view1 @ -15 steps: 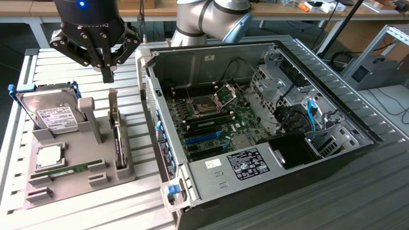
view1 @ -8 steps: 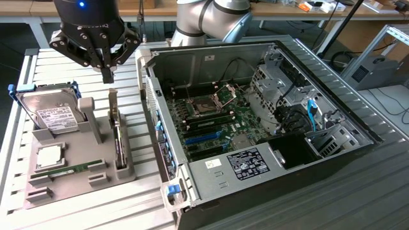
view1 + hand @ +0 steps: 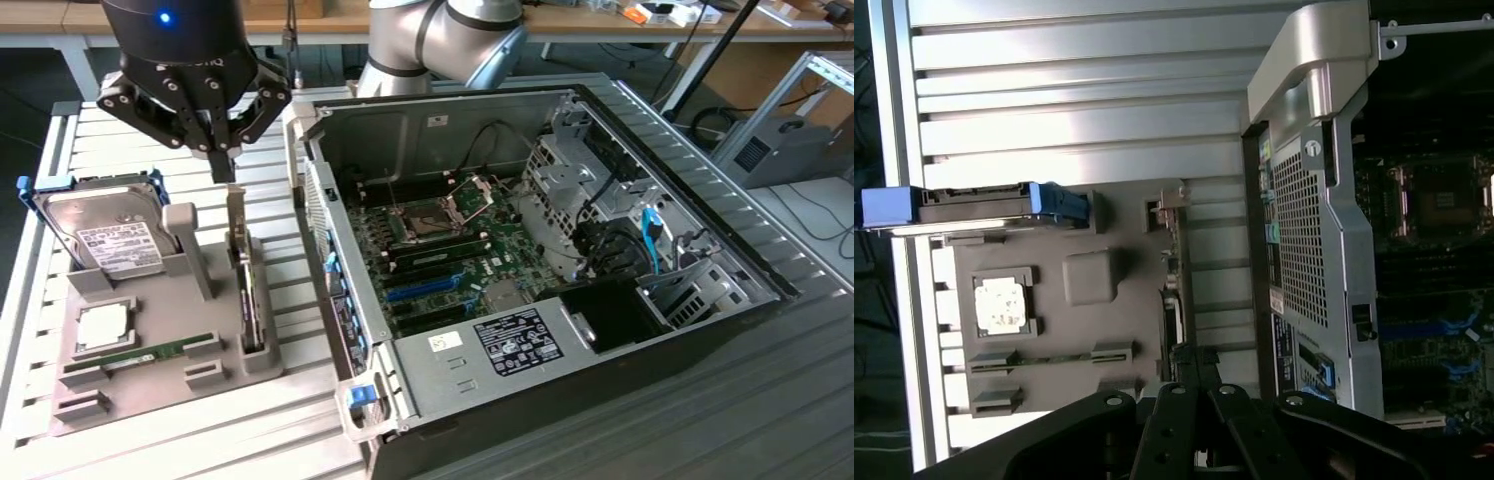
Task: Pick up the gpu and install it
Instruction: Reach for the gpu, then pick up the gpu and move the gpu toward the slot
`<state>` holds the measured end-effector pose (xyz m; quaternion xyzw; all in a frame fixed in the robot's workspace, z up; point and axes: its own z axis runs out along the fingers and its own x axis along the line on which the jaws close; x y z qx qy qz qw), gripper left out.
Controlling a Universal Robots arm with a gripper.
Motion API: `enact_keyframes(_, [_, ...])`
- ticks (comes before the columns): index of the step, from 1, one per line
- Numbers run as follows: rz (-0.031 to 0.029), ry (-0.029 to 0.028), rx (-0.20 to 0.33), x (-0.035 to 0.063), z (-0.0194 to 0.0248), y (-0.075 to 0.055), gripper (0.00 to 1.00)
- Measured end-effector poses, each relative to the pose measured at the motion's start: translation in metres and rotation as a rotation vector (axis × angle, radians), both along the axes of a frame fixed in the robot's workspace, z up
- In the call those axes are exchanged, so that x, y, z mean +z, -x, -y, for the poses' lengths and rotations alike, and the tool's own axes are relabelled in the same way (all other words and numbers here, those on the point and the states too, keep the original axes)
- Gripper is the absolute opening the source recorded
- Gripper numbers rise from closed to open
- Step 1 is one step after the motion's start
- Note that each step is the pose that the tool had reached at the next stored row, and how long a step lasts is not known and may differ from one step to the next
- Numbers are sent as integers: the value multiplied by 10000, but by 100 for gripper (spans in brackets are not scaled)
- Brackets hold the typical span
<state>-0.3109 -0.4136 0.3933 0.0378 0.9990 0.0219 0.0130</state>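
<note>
Gripper (image 3: 222, 168): fingers pressed together, nothing held, poised just above the gpu (image 3: 248, 290). The card stands on edge in a slot along the grey holder's (image 3: 147, 300) edge nearest the computer case (image 3: 400, 125). A good grasp likely means centring squarely over the thin top edge (bracket end is close) and keeping the card vertical.

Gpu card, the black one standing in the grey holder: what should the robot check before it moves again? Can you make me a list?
1. gpu standing upright in the grey holder: ok.
2. Gripper over the gpu's top end: looks ok, it hovers just above.
3. Gripper open enough to take the card: not ok, it is shut.
4. Gripper holding the gpu: not ok, nothing is held.
5. Computer case open, with the motherboard uncovered: ok.
6. Hard drive clear of the gripper: ok, it sits apart.
</note>
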Motion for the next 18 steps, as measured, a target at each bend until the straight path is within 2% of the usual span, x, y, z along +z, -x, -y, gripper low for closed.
enact_keyframes(6, [0, -7, -1, 0, 88, 24, 11])
enact_keyframes(18, [1, -7, -1, 0, 104, 27, 11])
